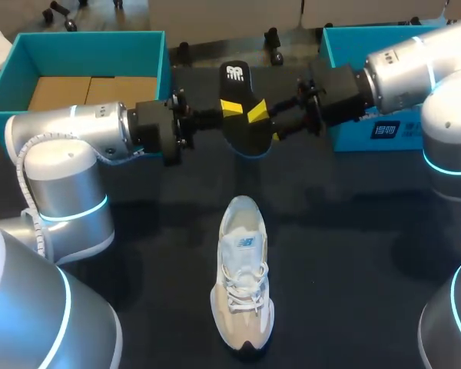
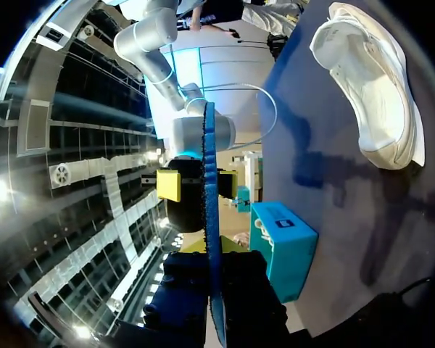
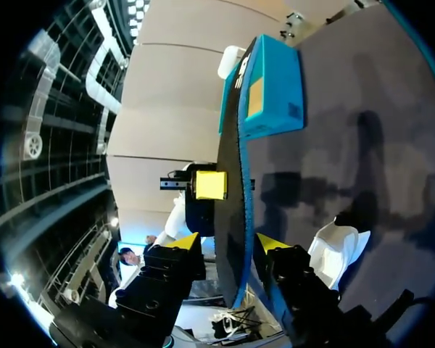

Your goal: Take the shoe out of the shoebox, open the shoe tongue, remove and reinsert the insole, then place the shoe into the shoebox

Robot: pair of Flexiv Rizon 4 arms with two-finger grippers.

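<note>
**Insole (image 1: 242,132) held in the air from one side**

The black insole hangs above the dark table (image 1: 353,231), behind the shoe (image 1: 242,269). The left gripper (image 1: 229,108) pinches its edge from the left, with the insole running between its fingers. The right gripper (image 3: 228,243) has one yellow tip at each face of the insole. It is still part open and does not pinch it yet. The white shoe stands on its sole on the table, apart from both grippers. The blue shoebox (image 1: 15,61) stands open at the far left, and a second blue box (image 1: 369,131) at the far right.
</note>
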